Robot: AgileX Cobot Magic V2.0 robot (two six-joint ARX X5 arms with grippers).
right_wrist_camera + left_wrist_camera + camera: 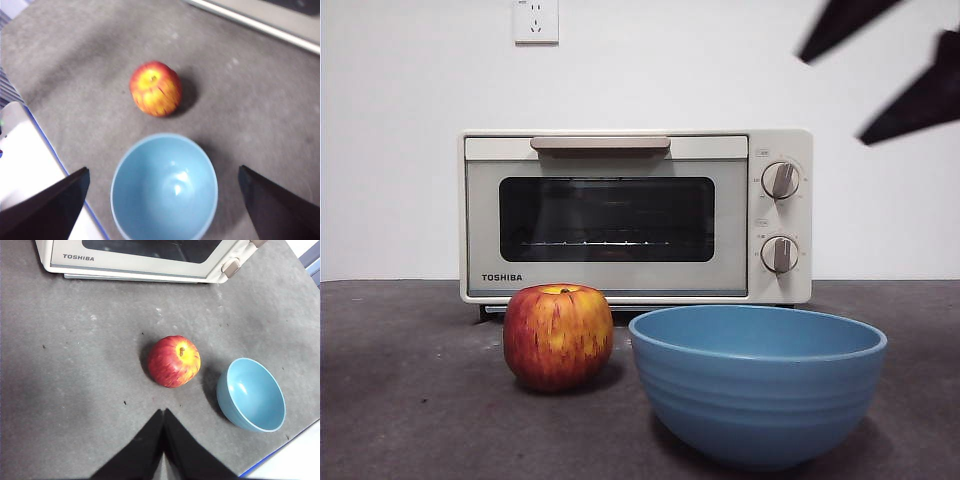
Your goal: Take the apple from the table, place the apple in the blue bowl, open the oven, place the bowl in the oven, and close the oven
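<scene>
While the right claw point(162, 200) gapes wide, the apple point(558, 335) stands dimple-up.

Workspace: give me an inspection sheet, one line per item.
Surface: dark grey table, pale scuffs.
Apple: on the table in front of the oven, beside the bowl, not touching it.
Blue bowl: upright, empty.
Oven: door shut, wire rack visible through the glass.
Clutter: nothing seen.
Left gripper: jaws shut, above the table short of the apple, holding nothing.
Right gripper: jaws wide open, above the bowl, holding nothing.
Cables: nothing seen.
Surroundings: white wall, wall socket above the oven.
</scene>
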